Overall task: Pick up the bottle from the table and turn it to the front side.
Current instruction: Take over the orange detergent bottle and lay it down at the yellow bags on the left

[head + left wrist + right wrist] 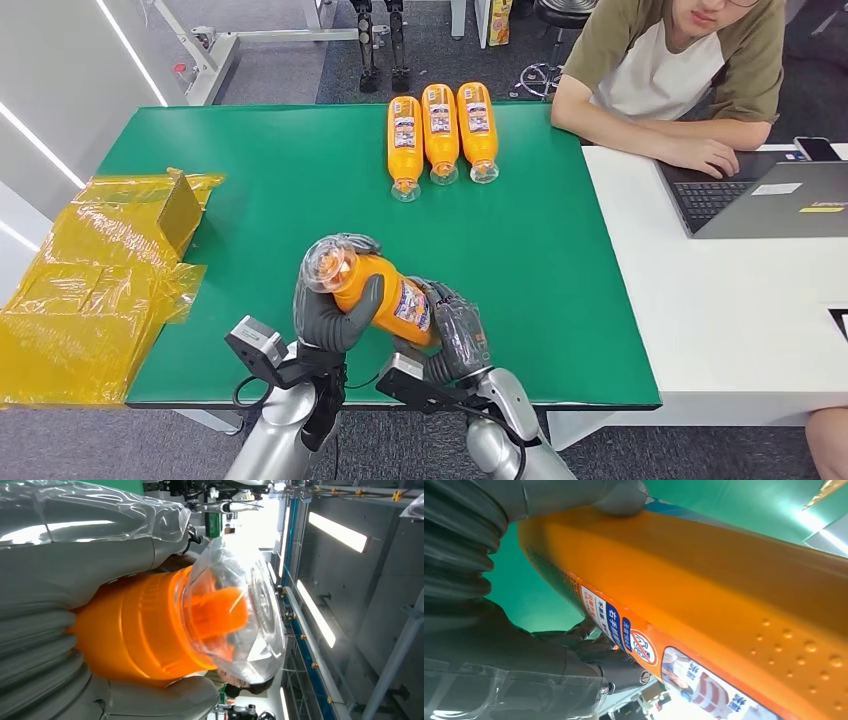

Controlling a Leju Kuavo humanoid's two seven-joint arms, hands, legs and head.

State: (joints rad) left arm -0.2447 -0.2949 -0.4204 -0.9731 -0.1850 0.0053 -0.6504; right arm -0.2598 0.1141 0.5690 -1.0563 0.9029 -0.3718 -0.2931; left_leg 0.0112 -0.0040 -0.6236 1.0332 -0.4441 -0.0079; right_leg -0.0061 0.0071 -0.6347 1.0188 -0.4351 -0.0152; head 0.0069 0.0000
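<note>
Both hands grip the bottle (385, 293): left hand (335, 305) at cap end, right hand (455, 335) at base; smooth, probably heavy, slippery.

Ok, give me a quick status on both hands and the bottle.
Left hand grips the orange bottle at its cap end, right hand at its base. Bottle lifted off the green table, label showing. Three more bottles lie farther back, nothing in the way.
</note>
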